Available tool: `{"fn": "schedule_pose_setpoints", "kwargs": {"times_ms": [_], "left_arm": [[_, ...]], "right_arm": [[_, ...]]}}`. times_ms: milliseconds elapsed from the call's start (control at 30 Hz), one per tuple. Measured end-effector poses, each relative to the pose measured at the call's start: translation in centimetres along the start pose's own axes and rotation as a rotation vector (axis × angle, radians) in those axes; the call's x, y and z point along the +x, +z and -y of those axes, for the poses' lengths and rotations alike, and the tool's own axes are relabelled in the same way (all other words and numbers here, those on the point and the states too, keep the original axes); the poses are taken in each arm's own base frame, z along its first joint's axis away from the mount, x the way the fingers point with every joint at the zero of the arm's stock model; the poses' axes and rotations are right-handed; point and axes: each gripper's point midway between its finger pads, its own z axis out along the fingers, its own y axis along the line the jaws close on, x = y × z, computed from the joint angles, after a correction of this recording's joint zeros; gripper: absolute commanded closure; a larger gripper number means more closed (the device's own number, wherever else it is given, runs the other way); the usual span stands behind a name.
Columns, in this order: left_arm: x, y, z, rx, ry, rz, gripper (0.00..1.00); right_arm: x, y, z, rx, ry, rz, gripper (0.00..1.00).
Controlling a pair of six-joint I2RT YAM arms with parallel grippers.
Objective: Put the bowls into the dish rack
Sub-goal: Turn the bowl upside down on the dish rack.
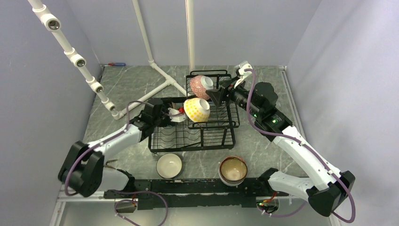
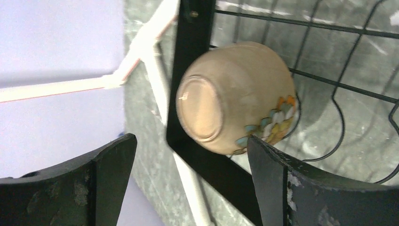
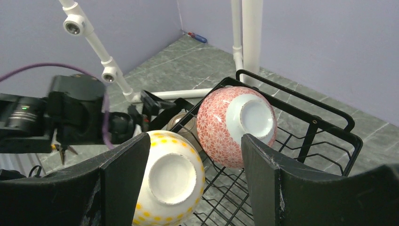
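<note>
Lavender walls close in a grey marbled table [image 1: 268, 148], and a white pipe frame [image 1: 141, 96] slants across its far left, one leg running up against the dish rack [image 1: 193, 147]. A screwdriver [image 1: 116, 64] lies at the back wall, well apart from everything else.

From above we count four bowl spots. The pink-patterned bowl [image 1: 201, 86] is in the raised basket, tipped on its side. The yellow-dotted bowl [image 1: 196, 109] is just in front of it, also on its side. The white bowl [image 1: 169, 165] stands upright on the table before the rack. The brown-rimmed bowl [image 1: 233, 170] sits to the right of it on at least one more (how many are beneath we cannot tell).

The left wrist view adds a fifth bowl that the top view hides: a tan bowl [image 2: 235, 96] with a flower band, on its side in the lower tray against the rack's black end bar, foot toward the camera. The right wrist view catches only a sliver of it behind the yellow-dotted one.

The left gripper [image 2: 188, 141] has its jaws spread wide just short of the tan bowl, one tip overlapping its rim in that view, and grips nothing. The right gripper [image 3: 195, 139] hangs over the basket with jaws apart, framing the pink and yellow bowls' feet, and is empty too.
</note>
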Motion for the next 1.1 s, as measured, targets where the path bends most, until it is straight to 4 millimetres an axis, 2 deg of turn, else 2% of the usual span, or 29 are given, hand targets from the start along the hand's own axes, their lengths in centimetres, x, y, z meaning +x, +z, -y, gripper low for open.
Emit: {"fn": "schedule_pose_setpoints", "kwargs": {"times_ms": [167,267,367,533,700,833,933,1100], "left_arm": [[-2.1,-4.0,-3.5,-0.131,-0.039,0.1,0.08],[-2.9,-6.4,-4.8,-0.186,-0.072,0.145,0.08],[-3.2,-8.8,-5.3,-0.216,-0.126,0.182,0.08],[-3.5,-12.6,-4.7,-0.233,-0.252,0.243,0.09],[-3.4,-15.5,-2.6,-0.188,-0.374,0.291,0.09],[-3.4,-17.2,0.3,-0.089,-0.443,0.313,0.1],[-3.6,-18.4,3.2,0.023,-0.44,0.343,0.1],[-4.7,-20.1,7.7,0.214,-0.331,0.432,0.1]], "right_arm": [[0.0,0.0,0.0,0.0,0.0,0.0,0.25],[0.0,0.0,0.1,0.001,0.001,-0.001,0.26],[0.5,0.2,0.2,0.003,0.007,-0.014,0.26],[2.1,0.8,0.4,0.005,0.027,-0.066,0.26],[3.2,1.1,0.5,0.007,0.043,-0.104,0.26],[3.5,1.1,0.4,0.002,0.046,-0.113,0.26],[3.5,1.2,0.4,0.001,0.047,-0.115,0.26],[3.7,1.2,0.3,-0.008,0.053,-0.12,0.25]]}}
